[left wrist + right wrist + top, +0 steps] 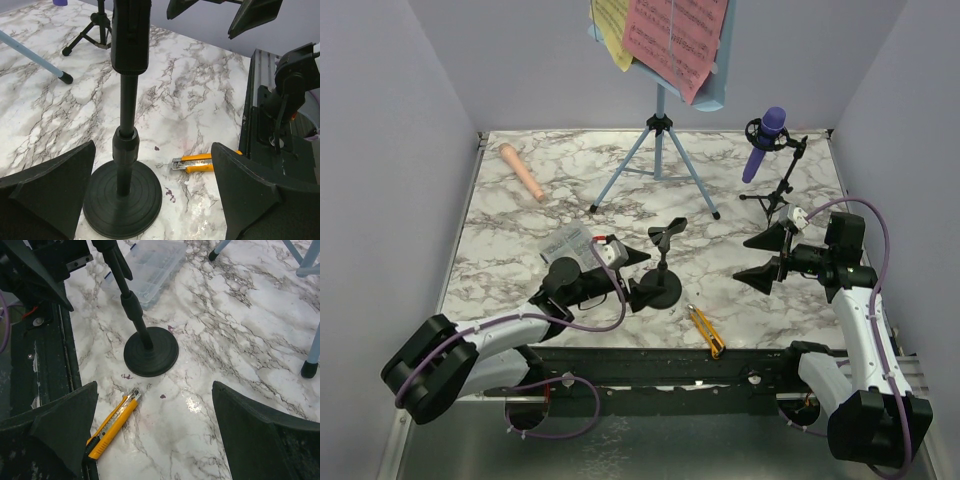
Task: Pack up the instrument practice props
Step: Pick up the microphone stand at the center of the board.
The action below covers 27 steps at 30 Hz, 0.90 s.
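**Props out on the marble surface, both sets of fingers open**

The round-based mic mount (658, 285) stands upright near the front edge, just ahead of the left fingers (50, 185), which are spread wide and not touching it. The purple microphone (763, 142) sits tilted in the tripod mic mount (775, 195) at right rear. The beige microphone (523, 171) lies at left rear. The light-blue music rack (718, 92) stands at the back centre on tripod legs and holds the pink page (675, 40) and the yellow page (612, 30). The right fingers (260, 440) are spread open and empty beside the tripod mic mount. A clear box (570, 243) lies by the left arm, and a utility knife (705, 331) lies at the front edge.
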Available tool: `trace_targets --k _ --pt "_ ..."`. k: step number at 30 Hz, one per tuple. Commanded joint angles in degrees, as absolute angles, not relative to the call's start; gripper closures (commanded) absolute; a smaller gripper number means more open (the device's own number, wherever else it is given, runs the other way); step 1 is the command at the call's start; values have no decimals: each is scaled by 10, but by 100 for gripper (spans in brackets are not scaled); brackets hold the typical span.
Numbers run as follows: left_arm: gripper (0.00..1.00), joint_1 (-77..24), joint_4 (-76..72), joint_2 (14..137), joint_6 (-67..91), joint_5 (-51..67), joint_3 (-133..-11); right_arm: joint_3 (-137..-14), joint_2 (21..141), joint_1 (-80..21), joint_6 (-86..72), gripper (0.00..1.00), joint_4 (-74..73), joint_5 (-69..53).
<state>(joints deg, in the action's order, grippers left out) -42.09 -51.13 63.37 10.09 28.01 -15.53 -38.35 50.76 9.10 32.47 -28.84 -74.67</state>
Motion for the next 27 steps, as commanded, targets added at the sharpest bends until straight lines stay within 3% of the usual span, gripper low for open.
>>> trace_targets --k 1,10,14,18,23,27 --pt "1 -432 -548 655 61 277 -176 -379 510 92 336 0 -291 -745" --pt "6 -433 -584 698 57 282 -203 -378 511 93 336 0 -291 -744" --pt "15 -434 -592 715 67 279 -211 -378 512 92 337 0 -291 -743" --pt "28 -434 -595 728 75 285 -222 -378 513 93 337 0 -291 -744" --pt "55 -434 -595 740 82 284 -231 -377 515 93 337 0 -291 -744" --pt "68 -434 -597 747 82 285 -235 -378 515 92 337 0 -291 -744"
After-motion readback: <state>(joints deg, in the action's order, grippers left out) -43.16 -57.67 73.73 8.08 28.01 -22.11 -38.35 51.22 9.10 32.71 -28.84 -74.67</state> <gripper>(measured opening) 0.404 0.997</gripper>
